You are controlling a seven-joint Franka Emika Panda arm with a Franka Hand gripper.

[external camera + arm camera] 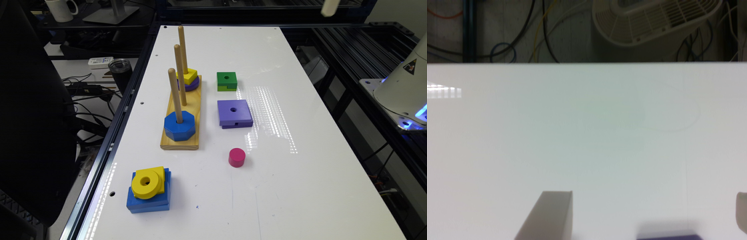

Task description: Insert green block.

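While the jaws are standing wide open, with their two pale fingers (549, 216) set far apart and nothing held between them, they are hanging high over the white worktop (300, 186), which is lying bare beneath them in the wrist view. A sliver of something purple (669, 236) is showing low between the fingers there; what it is cannot be told. In the exterior view the arm's white tip is showing above the worktop's far edge, well apart from every block.

Farther from the jaws than the green block, the wooden peg board (180, 141) is carrying three upright pegs. A blue octagon (179, 126) is sitting on the peg farthest from the jaws, the middle peg (180, 75) is standing bare, and a yellow square (190, 76) is resting on a purple disc (192, 86) on the peg nearest them. Farthest of all, a blue square stack (148, 200) is bearing a yellow ring (145, 182).

The purple square (234, 113) is lying flat beside the board. The green block (227, 81) is lying on the worktop just beyond it, on the jaws' side, untouched and off the pegs, centre hole facing up. A pink cylinder (237, 157) is standing alone, apart from the jaws.
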